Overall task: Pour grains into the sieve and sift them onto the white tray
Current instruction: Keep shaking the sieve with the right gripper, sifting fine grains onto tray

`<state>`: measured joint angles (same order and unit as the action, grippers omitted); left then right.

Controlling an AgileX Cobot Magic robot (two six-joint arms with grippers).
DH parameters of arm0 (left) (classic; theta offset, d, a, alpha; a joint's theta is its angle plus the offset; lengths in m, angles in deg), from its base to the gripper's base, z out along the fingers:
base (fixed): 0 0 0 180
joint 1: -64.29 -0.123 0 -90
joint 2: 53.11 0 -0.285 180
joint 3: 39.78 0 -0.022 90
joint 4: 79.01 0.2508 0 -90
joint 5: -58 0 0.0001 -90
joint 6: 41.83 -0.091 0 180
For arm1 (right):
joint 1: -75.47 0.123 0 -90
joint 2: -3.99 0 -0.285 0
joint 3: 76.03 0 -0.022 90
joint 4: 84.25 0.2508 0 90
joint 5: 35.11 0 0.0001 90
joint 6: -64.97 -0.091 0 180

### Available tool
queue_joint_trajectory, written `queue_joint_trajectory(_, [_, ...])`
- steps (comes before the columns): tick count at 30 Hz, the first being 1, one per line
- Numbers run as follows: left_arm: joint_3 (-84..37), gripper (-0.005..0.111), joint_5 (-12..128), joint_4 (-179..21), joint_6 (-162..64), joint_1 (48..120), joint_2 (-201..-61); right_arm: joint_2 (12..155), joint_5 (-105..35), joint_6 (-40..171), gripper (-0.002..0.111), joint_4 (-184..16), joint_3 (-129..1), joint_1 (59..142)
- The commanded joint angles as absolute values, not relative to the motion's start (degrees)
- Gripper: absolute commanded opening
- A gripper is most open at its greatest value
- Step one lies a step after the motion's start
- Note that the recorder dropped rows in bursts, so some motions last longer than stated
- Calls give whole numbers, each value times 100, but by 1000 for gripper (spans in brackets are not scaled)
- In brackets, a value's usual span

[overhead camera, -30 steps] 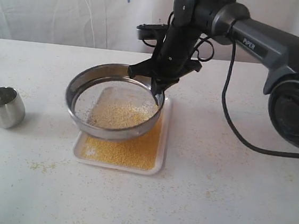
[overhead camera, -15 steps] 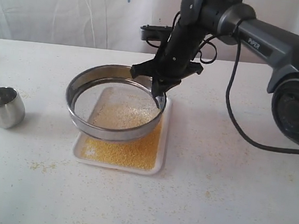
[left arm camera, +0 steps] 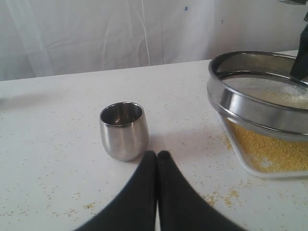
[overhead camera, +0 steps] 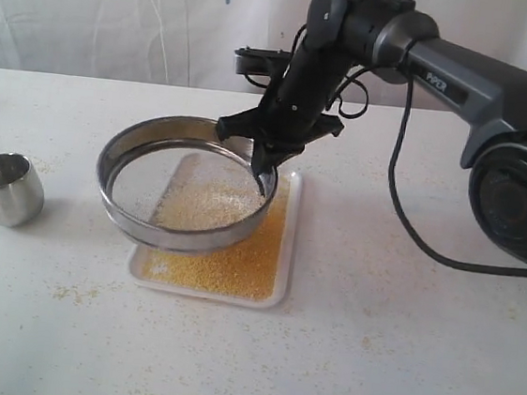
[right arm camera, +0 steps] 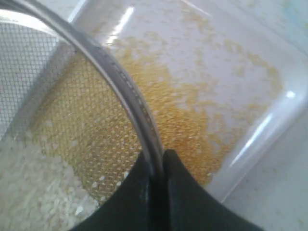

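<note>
The sieve (overhead camera: pixel 117 158) hangs above the white tray (overhead camera: pixel 286 256), shifted left so its left part overhangs the table. My right gripper (overhead camera: pixel 264 171) is shut on the sieve's far right rim (right arm camera: pixel 130 96), the steel band pinched between its black fingers (right arm camera: pixel 180 187). Pale coarse bits lie on the mesh (overhead camera: pixel 209 196), and fine yellow grains (overhead camera: pixel 238 261) cover the tray under it (right arm camera: pixel 183 120). My left gripper (left arm camera: pixel 157 155) is shut on nothing, well above the table, well short of the small steel cup (left arm camera: pixel 122 130). The left arm is out of the exterior view.
The small steel cup (overhead camera: pixel 7 188) stands upright at the left of the table. Scattered yellow grains (overhead camera: pixel 74 291) dot the table in front of the tray. The right arm's cable (overhead camera: pixel 403 212) loops down to the right of the tray. A white curtain hangs at the back.
The right gripper has swung the sieve to the left over the tray, after a slight shift right half a second ago. The grains on the mesh have spread. The cup has not moved.
</note>
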<state>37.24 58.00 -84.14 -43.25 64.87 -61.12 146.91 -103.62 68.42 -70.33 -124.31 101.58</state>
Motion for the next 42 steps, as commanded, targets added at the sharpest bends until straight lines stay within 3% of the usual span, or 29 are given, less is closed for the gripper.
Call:
queue_joint_trajectory(1, [3744,0,5764,-8445,-4329,6508,-6089,14623,-10507,8716,0,-5760,-12504,10091])
queue_joint_trajectory(3, [3744,0,5764,-8445,-4329,6508,-6089,14606,-10507,8390,0,-6448,-12468,10145])
queue_joint_trajectory(5, [3744,0,5764,-8445,-4329,6508,-6089,14582,-10174,5602,0,-7905,-12468,10122])
queue_joint_trajectory(6, [3744,0,5764,-8445,-4329,6508,-6089,14585,-10265,5819,0,-7727,-12468,10111])
queue_joint_trajectory(8, [3744,0,5764,-8445,-4329,6508,-6089,14585,-10507,8283,0,-6798,-12478,10111])
queue_joint_trajectory(11, [3744,0,5764,-8445,-4329,6508,-6089,14561,-10507,6594,0,-8055,-12474,10083])
queue_joint_trajectory(13, [3744,0,5764,-8445,-4329,6508,-6089,14533,-10507,6850,0,-8312,-12450,10020])
queue_joint_trajectory(21, [3744,0,5764,-8445,-4329,6508,-6089,14293,-10507,8144,0,-6630,-12331,10057])
queue_joint_trajectory(23, [3744,0,5764,-8445,-4329,6508,-6089,14317,-10507,7989,0,-7480,-12331,10038])
queue_joint_trajectory(25, [3744,0,5764,-8445,-4329,6508,-6089,14329,-10507,6538,0,-8425,-12331,9895])
queue_joint_trajectory(29, [3744,0,5764,-8445,-4329,6508,-6089,14285,-10507,8016,0,-5728,-12091,9829])
queue_joint_trajectory(31, [3744,0,5764,-8445,-4329,6508,-6089,14274,-10507,8912,0,-5592,-12111,9949])
queue_joint_trajectory(35, [3744,0,5764,-8445,-4329,6508,-6089,14274,-10082,5521,0,-8546,-12210,9948])
queue_joint_trajectory(39, [3744,0,5764,-8445,-4329,6508,-6089,14285,-10507,7928,0,-6425,-12104,10025])
queue_joint_trajectory(42, [3744,0,5764,-8445,-4329,6508,-6089,14245,-10234,8331,0,-6752,-12104,10111])
